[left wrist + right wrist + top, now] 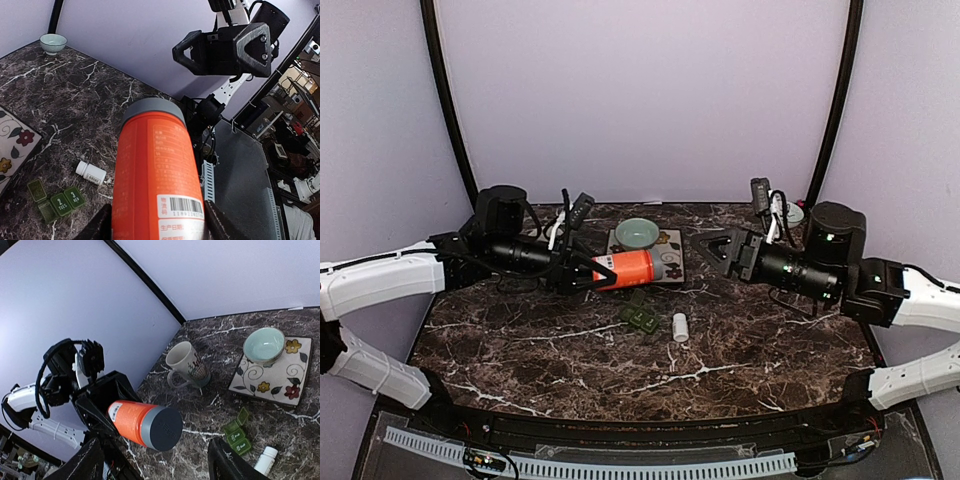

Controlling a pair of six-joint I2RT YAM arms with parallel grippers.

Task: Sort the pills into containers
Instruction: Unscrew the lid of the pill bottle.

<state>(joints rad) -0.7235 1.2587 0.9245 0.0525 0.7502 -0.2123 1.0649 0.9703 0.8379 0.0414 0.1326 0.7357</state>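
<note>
The dark green pill box (640, 316) lies on the marble table, a strip of three compartments with one end lid flipped open; it also shows in the left wrist view (57, 202) and the right wrist view (237, 432). My left gripper (600, 270) is shut on an orange bottle (632, 268) with a grey cap, held horizontally above the table with the cap pointing right (157, 170). My right gripper (715, 245) is open and empty, facing the cap (160, 427) from a short distance. No loose pills show.
A small white pill bottle (680, 327) lies on its side right of the pill box. A pale green bowl (637, 233) sits on a flowered tile (670, 262) at the back. A white mug (186, 365) stands left of the tile.
</note>
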